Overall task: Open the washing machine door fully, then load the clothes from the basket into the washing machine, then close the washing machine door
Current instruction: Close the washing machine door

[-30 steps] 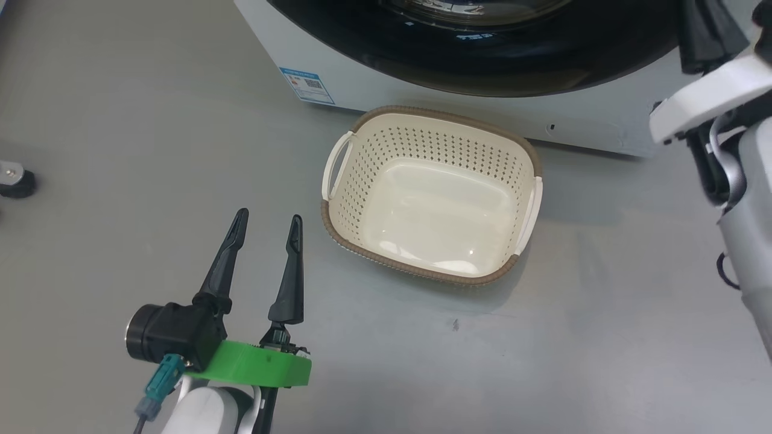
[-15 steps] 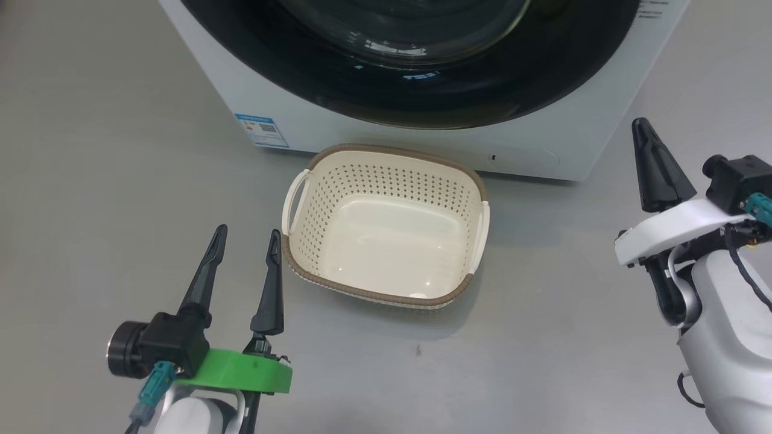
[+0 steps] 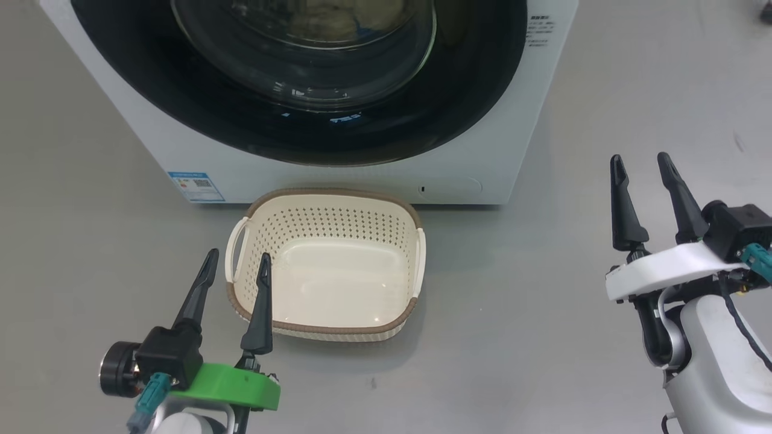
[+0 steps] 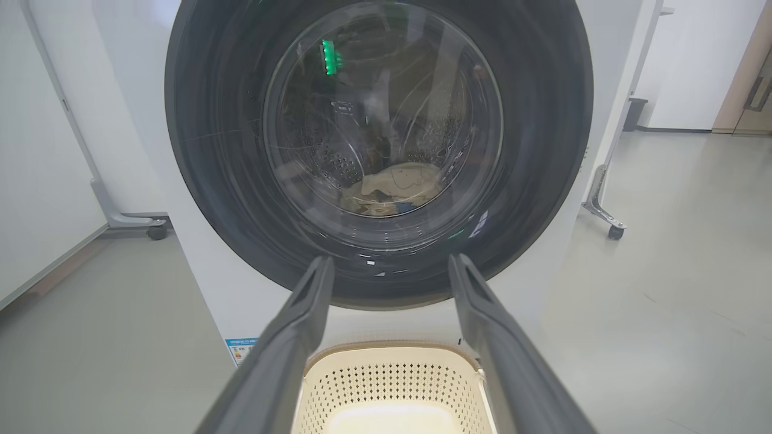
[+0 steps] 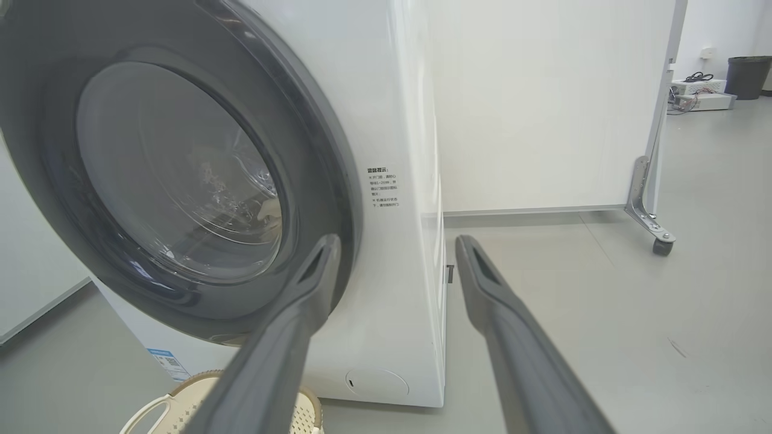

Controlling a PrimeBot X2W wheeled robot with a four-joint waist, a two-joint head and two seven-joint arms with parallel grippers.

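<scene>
The white washing machine stands at the top of the head view, and its door, black-rimmed with a bulging glass bowl, sits flush against the front. Through the glass in the left wrist view, pale cream clothes lie in the drum. On the floor before the machine sits the cream basket, with nothing inside. My left gripper is open beside the basket's left handle. Out to the right of the machine, my right gripper is open and holds nothing. The right wrist view looks along the door from the side.
A blue label marks the machine's lower left corner. White partition panels on casters stand on both sides of the machine. Grey floor spreads around the basket and to the right. A dark bin stands far off.
The head camera has shifted, so more of the machine shows. My right gripper has come away from the door's edge, down to the right, and its fingers have opened. The left gripper stays open.
</scene>
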